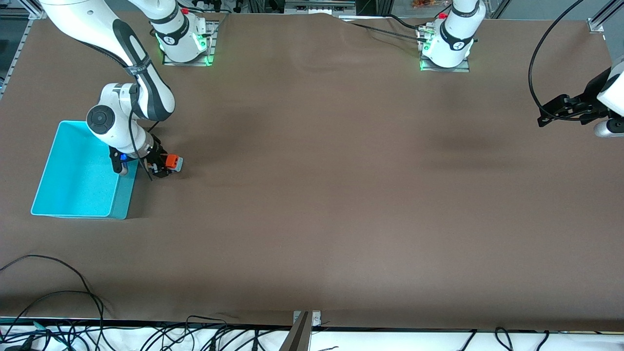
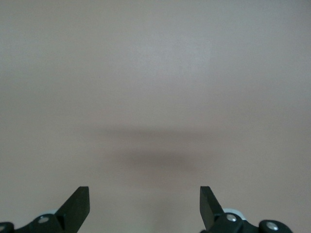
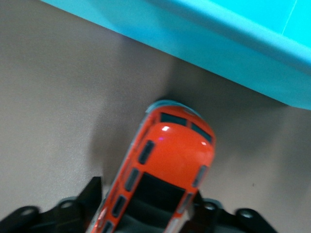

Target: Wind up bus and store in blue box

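The small orange bus (image 1: 172, 162) sits between the fingers of my right gripper (image 1: 163, 168), low over the brown table and just beside the blue box (image 1: 122, 195), on the side toward the left arm's end. In the right wrist view the gripper (image 3: 146, 196) is starting to close around the bus (image 3: 170, 165), whose front end points at the box's turquoise wall (image 3: 218, 43). The box is open-topped and holds nothing that I can see. My left gripper (image 1: 542, 119) waits over the table at the left arm's end, open and empty, as the left wrist view (image 2: 145, 204) shows.
The brown table mat (image 1: 341, 195) fills the view. Loose cables (image 1: 58, 292) lie along the table edge nearest the front camera. A black cable (image 1: 536, 73) loops down to the left arm.
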You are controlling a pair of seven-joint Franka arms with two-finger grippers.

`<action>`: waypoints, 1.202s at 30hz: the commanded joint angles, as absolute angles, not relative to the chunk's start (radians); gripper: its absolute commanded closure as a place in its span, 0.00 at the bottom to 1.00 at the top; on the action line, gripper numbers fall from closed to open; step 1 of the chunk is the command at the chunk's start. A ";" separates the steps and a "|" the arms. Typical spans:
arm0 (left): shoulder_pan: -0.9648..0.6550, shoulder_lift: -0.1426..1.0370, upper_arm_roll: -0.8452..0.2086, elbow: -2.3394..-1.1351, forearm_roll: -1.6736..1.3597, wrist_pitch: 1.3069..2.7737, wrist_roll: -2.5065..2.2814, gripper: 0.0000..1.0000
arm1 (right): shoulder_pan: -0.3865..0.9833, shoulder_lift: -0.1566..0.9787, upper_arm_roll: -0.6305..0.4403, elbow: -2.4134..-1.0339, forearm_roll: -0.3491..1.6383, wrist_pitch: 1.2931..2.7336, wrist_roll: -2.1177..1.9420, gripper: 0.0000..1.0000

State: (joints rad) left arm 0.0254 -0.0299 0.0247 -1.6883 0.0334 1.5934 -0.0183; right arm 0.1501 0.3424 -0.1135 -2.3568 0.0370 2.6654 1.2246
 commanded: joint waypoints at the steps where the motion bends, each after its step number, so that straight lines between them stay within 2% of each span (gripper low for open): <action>1: 0.032 -0.018 0.023 -1.663 0.008 1.574 -0.018 0.00 | 0.149 0.321 -0.110 -2.365 0.054 2.677 1.235 0.98; 2: 0.032 -0.018 0.023 -1.663 0.008 1.574 -0.018 0.00 | 0.149 0.321 -0.110 -2.365 0.054 2.677 1.236 1.00; 13: 0.034 -0.020 0.023 -1.661 0.008 1.572 -0.017 0.00 | 0.149 0.264 -0.109 -2.361 0.043 2.626 1.215 1.00; 21: 0.035 -0.018 0.021 -1.661 0.008 1.572 -0.018 0.00 | 0.149 0.152 -0.109 -2.352 0.044 2.455 1.069 1.00; 27: 0.038 -0.018 0.021 -1.661 0.008 1.572 -0.017 0.00 | 0.149 0.083 -0.107 -2.352 0.044 2.384 0.948 1.00; 36: 0.038 -0.018 0.021 -1.661 0.008 1.572 -0.018 0.00 | 0.121 0.020 -0.120 -2.329 0.052 2.264 0.551 1.00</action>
